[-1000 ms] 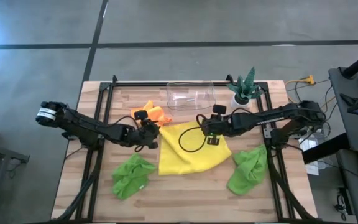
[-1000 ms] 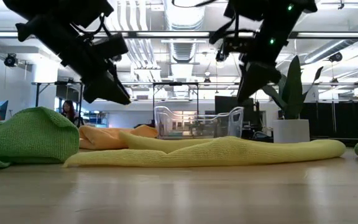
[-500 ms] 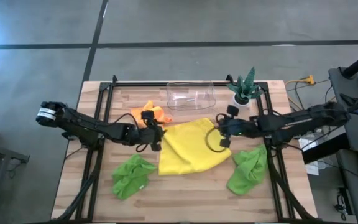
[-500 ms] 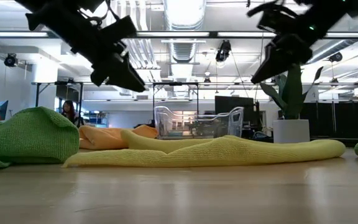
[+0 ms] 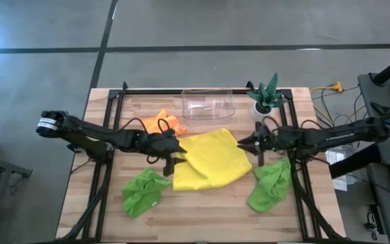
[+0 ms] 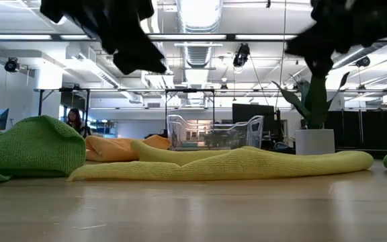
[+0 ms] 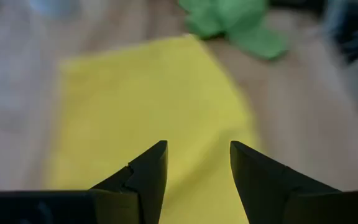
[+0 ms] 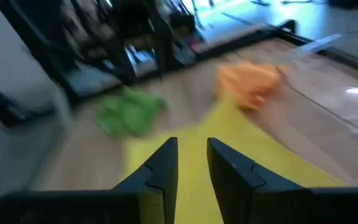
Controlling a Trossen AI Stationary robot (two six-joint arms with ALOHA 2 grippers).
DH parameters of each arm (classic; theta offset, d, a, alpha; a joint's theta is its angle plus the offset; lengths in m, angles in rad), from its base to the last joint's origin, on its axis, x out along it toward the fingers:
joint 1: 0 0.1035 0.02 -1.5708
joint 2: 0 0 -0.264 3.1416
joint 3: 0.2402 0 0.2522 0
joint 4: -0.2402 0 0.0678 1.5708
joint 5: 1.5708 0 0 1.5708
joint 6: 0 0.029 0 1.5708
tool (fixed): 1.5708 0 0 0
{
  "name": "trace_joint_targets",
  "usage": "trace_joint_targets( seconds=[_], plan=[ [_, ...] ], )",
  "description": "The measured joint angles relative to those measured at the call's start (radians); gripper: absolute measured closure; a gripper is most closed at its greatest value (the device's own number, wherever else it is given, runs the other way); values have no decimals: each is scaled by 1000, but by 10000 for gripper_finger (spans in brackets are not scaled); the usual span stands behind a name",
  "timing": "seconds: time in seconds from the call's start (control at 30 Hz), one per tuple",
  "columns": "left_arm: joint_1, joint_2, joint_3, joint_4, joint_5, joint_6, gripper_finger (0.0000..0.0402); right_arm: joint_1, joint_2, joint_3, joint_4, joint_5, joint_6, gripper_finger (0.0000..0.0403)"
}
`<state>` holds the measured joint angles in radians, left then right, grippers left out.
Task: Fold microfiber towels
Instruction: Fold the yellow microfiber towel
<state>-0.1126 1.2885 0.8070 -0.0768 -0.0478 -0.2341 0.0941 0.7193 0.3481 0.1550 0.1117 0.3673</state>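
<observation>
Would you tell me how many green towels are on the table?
2: one green towel crumpled at the table's front left, the other green towel crumpled at the front right, beside the yellow towel.

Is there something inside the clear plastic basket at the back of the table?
From above, the clear basket looks empty: only the wooden table shows through it. In the low view its walls blur what stands behind, so something small and flat inside cannot be excluded.

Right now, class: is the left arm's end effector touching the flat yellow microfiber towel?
Apart. In the low view the left end effector hangs well above the flat yellow microfiber towel, with open room background between them; its fingers are spread and empty.
</observation>
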Motion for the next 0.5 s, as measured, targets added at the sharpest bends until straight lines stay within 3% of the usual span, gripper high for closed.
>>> trace_joint_targets(
  seconds=[0.13,0.23,0.33,0.5],
  plan=[
    [-23,-40,16,-20,179,-245,242,21,-48,57,2,-25,75,319],
    [-64,-46,15,-34,231,-378,242,33,-62,108,1,-26,79,324],
    [-118,-40,11,-98,216,-441,242,39,-57,166,0,-25,113,329],
    [-190,16,12,-122,34,-466,242,42,-53,267,-39,-34,183,328]
  ],
)
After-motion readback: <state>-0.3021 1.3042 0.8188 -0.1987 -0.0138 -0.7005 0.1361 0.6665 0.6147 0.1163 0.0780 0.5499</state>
